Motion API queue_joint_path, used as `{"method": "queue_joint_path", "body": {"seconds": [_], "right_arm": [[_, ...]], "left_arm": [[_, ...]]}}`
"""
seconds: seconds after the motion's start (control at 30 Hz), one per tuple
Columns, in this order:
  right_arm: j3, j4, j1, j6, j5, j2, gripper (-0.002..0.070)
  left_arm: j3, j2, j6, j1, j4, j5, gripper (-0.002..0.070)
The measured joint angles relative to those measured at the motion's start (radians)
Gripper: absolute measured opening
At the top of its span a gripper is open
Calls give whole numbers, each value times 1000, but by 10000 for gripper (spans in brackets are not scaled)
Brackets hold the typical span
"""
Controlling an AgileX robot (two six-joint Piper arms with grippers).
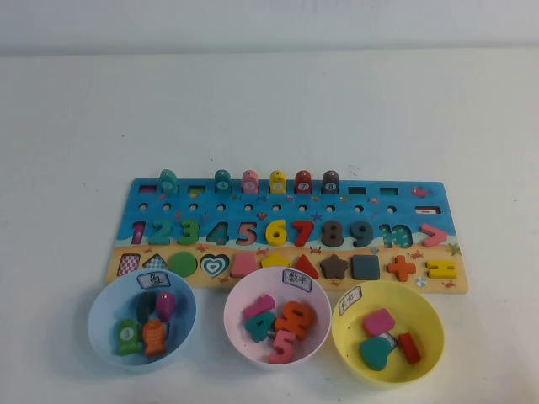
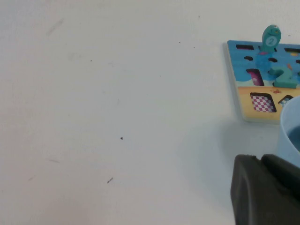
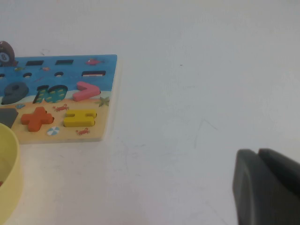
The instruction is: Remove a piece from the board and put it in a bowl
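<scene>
The board (image 1: 440, 195) lies mid-table, blue above and sandy below, with numerals, shapes and pegs. The teal "2" piece (image 1: 162, 230) sits in its slot, second from the left in the numeral row; it also shows in the left wrist view (image 2: 283, 77). The pale pink bowl (image 1: 232, 307) stands in front of the board's middle and holds several numerals. Neither arm shows in the high view. My left gripper (image 2: 260, 159) is shut and empty over bare table, left of the board (image 2: 246, 101). My right gripper (image 3: 258, 152) is shut and empty, right of the board (image 3: 105, 63).
A light blue bowl (image 1: 97, 324) with fish pieces stands front left, its rim in the left wrist view (image 2: 290, 126). A yellow bowl (image 1: 341, 337) with shape pieces stands front right and shows in the right wrist view (image 3: 9, 173). White table surrounds everything.
</scene>
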Motion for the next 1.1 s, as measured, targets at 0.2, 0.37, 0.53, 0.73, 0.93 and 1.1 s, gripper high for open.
{"method": "queue_joint_path", "body": {"seconds": [0.2, 0.37, 0.53, 0.73, 0.93, 1.1], "right_arm": [[0, 0, 0, 0, 0, 0, -17], [0, 0, 0, 0, 0, 0, -17], [0, 0, 0, 0, 0, 0, -17], [0, 0, 0, 0, 0, 0, -17], [0, 0, 0, 0, 0, 0, -17], [0, 0, 0, 0, 0, 0, -17]], "left_arm": [[0, 0, 0, 0, 0, 0, -3], [0, 0, 0, 0, -2, 0, -3], [0, 0, 0, 0, -2, 0, -3], [0, 0, 0, 0, -5, -24, -3], [0, 0, -112, 0, -193, -172, -3], [0, 0, -259, 0, -387, -301, -3]]}}
